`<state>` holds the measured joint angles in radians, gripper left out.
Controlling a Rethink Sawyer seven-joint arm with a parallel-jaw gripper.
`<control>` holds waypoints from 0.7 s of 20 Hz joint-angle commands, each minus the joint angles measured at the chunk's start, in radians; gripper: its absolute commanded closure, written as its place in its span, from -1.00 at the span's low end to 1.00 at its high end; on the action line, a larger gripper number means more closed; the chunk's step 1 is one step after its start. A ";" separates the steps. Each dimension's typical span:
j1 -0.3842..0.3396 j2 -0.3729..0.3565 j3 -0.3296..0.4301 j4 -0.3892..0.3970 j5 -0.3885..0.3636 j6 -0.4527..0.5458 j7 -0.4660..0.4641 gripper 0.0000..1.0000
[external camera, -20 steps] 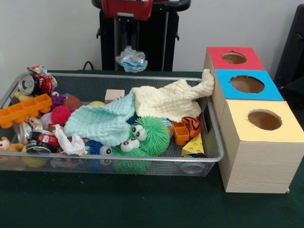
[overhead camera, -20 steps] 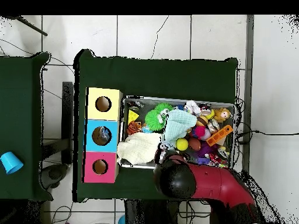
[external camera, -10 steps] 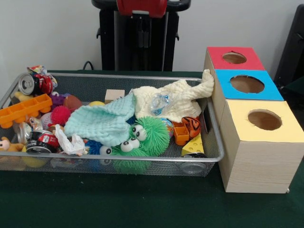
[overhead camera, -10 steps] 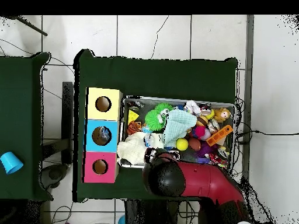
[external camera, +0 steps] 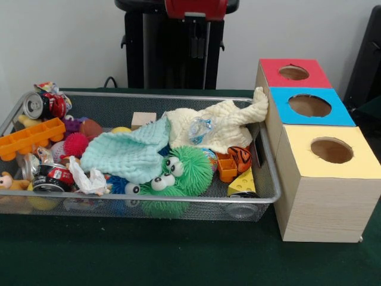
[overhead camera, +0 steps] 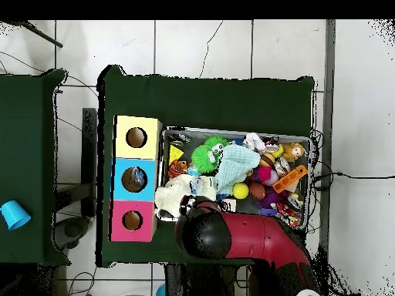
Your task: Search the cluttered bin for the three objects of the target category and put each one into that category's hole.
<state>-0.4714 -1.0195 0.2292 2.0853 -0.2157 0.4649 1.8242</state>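
Overall light: soft, even indoor light in both views, with no strong beam from either side.
Far wall: the pale wall [external camera: 71, 42] is evenly lit, without hot spots.
Bin shadow: the mesh bin [external camera: 149, 205] lays a soft, dark shadow on the green tablecloth [external camera: 149, 256] along its near edge.
Boxes: the coloured tops of the wooden box row [external camera: 324, 202] are bright, the near faces a little dimmer, and the holes dark inside.
Glare: small highlights on the can [external camera: 34, 105] at far left and on the crumpled clear plastic [external camera: 199, 128].
Darkest part: the black pedestal [external camera: 172, 53] shows little detail.
Overhead: the floor tiles [overhead camera: 200, 46] are almost white, and the cloth is very dark.
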 commanded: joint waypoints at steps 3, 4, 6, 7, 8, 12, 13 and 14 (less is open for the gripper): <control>-0.018 0.015 -0.017 -0.016 0.029 0.089 0.086 1.00; -0.019 0.018 -0.017 -0.020 0.026 0.093 0.080 1.00; -0.024 0.016 -0.018 -0.015 0.022 0.089 0.073 1.00; -0.027 0.017 -0.017 -0.016 0.021 0.090 0.068 1.00; -0.029 0.016 -0.017 -0.015 0.022 0.088 0.068 1.00; -0.035 0.021 -0.014 -0.017 0.019 0.086 0.062 1.00; -0.038 0.022 -0.013 -0.016 0.019 0.084 0.062 1.00; -0.039 0.023 -0.012 -0.017 0.018 0.083 0.060 1.00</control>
<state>-0.4844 -1.0192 0.2205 2.0851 -0.2153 0.4649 1.8242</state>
